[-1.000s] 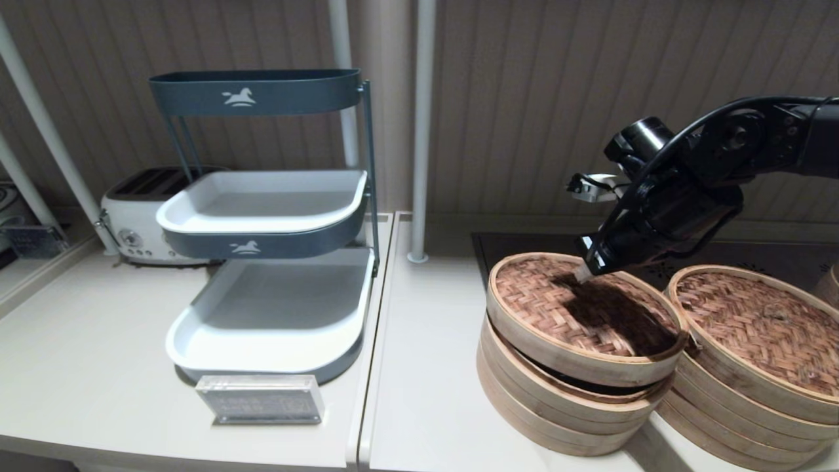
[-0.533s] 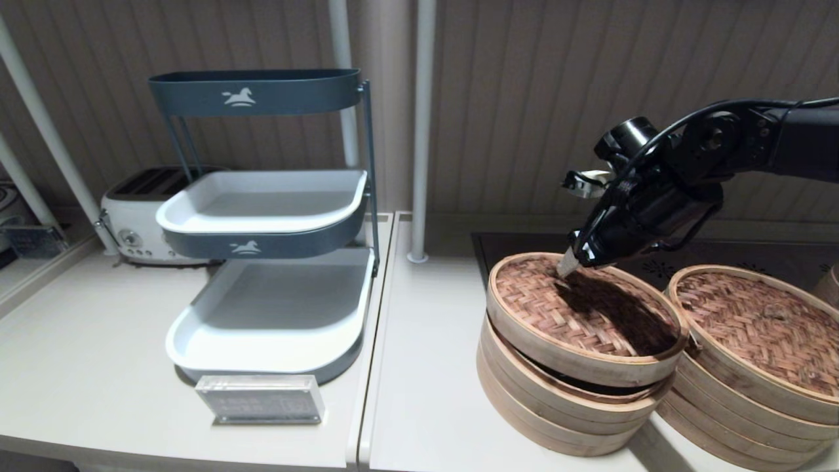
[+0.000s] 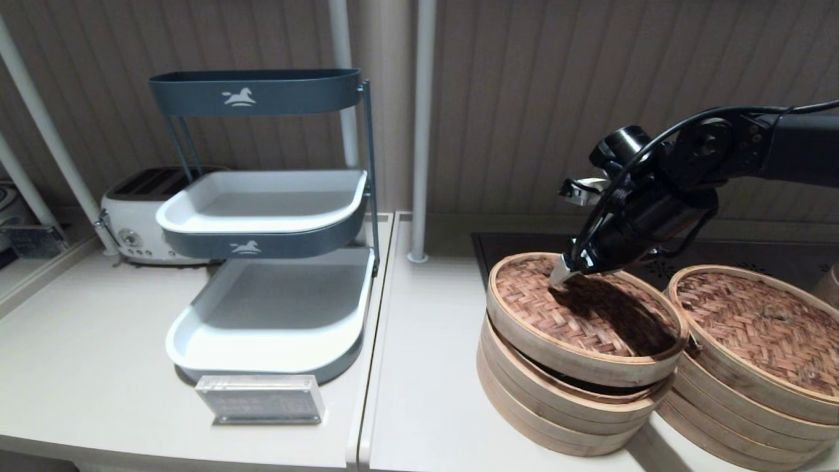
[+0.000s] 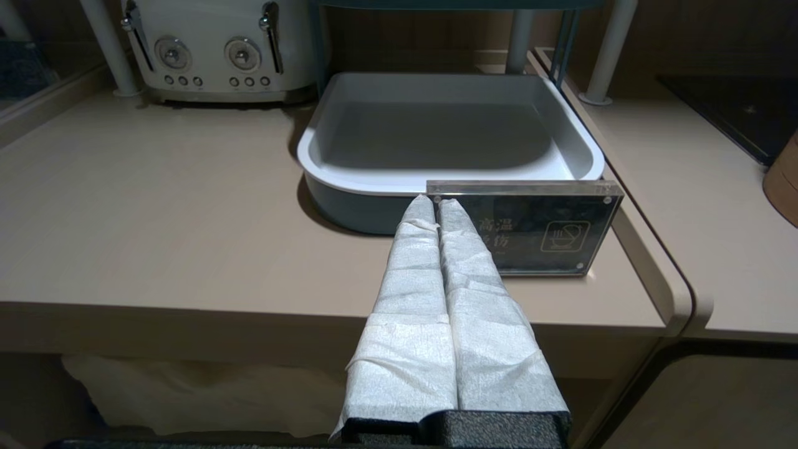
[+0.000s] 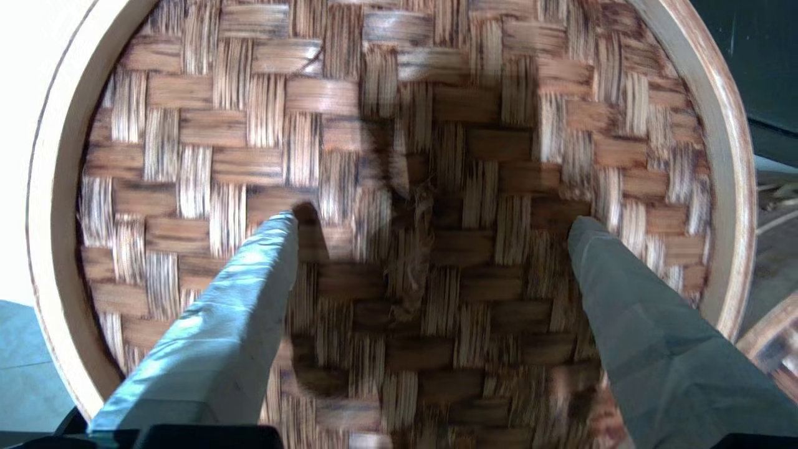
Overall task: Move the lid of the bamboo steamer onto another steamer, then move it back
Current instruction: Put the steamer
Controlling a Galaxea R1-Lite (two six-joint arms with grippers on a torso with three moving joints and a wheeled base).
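Note:
The bamboo steamer lid [image 3: 544,308], reddish-brown weave in a pale rim, lies tilted and askew on top of the left steamer stack [image 3: 557,419], with a dark gap under its near edge. My right gripper [image 3: 567,272] hovers open just over the lid. In the right wrist view the lid [image 5: 218,143] fills the picture, and the right gripper [image 5: 430,219] has its wrapped fingers spread to either side of the small frayed loop [image 5: 414,249] at the centre, touching nothing. My left gripper [image 4: 434,201] is shut and empty, parked at the counter's front edge.
A second steamer stack [image 3: 754,328] with a woven top stands touching the first on its right. A three-tier tray rack [image 3: 262,216], a toaster [image 3: 131,223] and an acrylic sign [image 3: 261,398] occupy the left counter. A white pole [image 3: 419,131] rises behind the gap.
My right gripper has moved left across the lid and dipped slightly. The lid and both stacks have stayed still.

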